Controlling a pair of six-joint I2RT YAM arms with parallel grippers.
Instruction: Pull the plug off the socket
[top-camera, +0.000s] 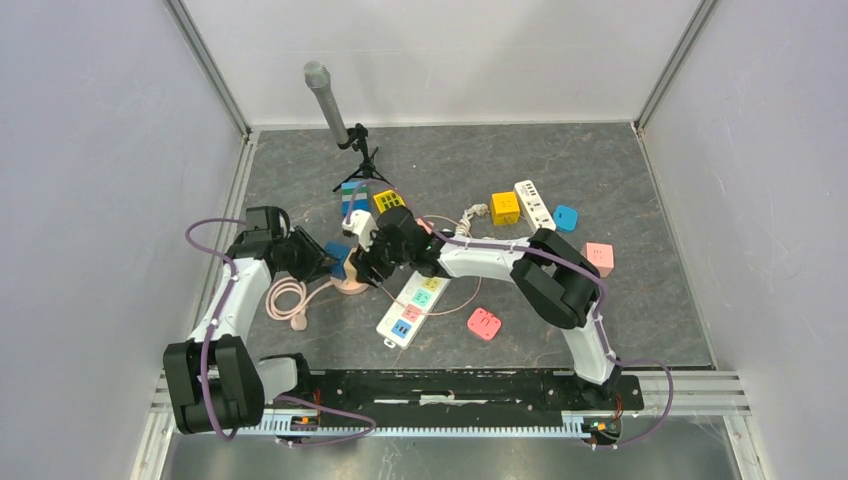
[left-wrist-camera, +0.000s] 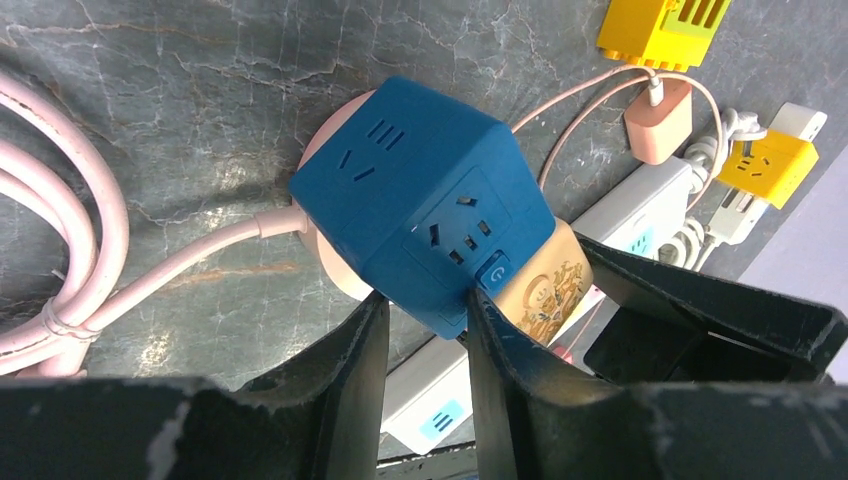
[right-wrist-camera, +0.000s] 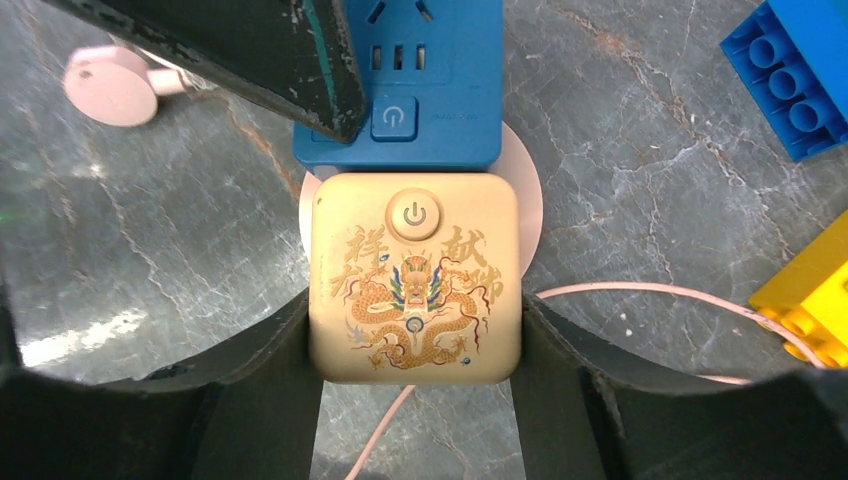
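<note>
Socket (left-wrist-camera: 420, 190) clamped by left tool (left-wrist-camera: 425, 305), gold plug (right-wrist-camera: 415, 280) by right tool (right-wrist-camera: 415, 330); power strip (top-camera: 412, 305), pink cable (top-camera: 285, 297) nearby.

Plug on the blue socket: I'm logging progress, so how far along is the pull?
Done: the left pincer grips the blue socket and the right pincer grips the gold plug. In hand: that two-sided hold. Left: the pull itself; the plug sits flush against the socket, no gap showing.

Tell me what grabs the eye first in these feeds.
The dragon-printed gold cube fills the right wrist view, clamped in the right gripper. It butts against the blue cube, whose lower corner the left gripper pinches. Overhead, all this sits left of centre on the table.
</note>
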